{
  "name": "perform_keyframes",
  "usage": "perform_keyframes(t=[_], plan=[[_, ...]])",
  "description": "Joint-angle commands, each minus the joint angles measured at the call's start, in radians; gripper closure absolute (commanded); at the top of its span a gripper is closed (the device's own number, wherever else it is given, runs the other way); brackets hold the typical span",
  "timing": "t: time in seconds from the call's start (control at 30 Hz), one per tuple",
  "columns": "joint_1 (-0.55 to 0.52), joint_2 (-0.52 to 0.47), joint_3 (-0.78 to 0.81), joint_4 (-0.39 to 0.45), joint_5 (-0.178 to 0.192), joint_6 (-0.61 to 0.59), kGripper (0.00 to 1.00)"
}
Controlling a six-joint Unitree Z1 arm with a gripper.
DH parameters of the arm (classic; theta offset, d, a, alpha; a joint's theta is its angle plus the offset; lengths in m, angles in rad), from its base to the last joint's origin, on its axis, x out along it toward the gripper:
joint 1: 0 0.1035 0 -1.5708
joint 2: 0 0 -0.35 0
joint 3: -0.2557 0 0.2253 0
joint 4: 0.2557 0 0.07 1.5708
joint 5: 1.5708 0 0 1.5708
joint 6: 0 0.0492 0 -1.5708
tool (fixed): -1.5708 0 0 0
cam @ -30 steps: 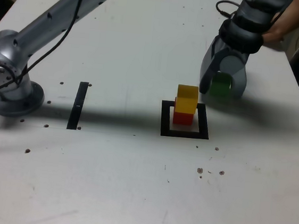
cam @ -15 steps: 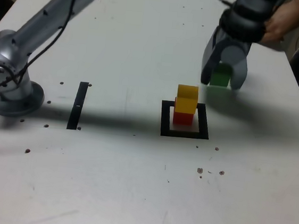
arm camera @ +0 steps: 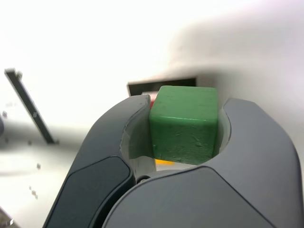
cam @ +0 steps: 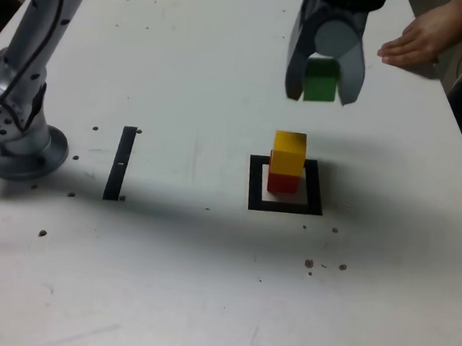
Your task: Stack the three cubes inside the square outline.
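Near the middle of the white table (cam: 202, 286), the square outline (cam: 284, 206) holds the red cube (cam: 283, 182) with the yellow cube (cam: 288, 152) stacked on it. A thin black strip (cam: 120, 162) lies well to the exterior view's left. Farther back and raised above the table, the gripper (cam: 321, 82) is clamped on the green cube (cam: 320, 80), its jaws pressing both sides. Beyond, a person's hand (cam: 417, 40) rests on the table.

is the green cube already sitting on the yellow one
No, the green cube is held in the gripper in the air, clearly above the yellow cube, with bare table visible between them.
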Motion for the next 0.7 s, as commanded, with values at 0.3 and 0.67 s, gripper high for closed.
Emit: perform_keyframes(t=[0.3, 0.67], plan=[[-0.119, -0.055, 0.087, 0.007, -0.062, -0.128, 0.79], [-0.133, -0.075, 0.152, -0.006, -0.096, -0.139, 0.79]])
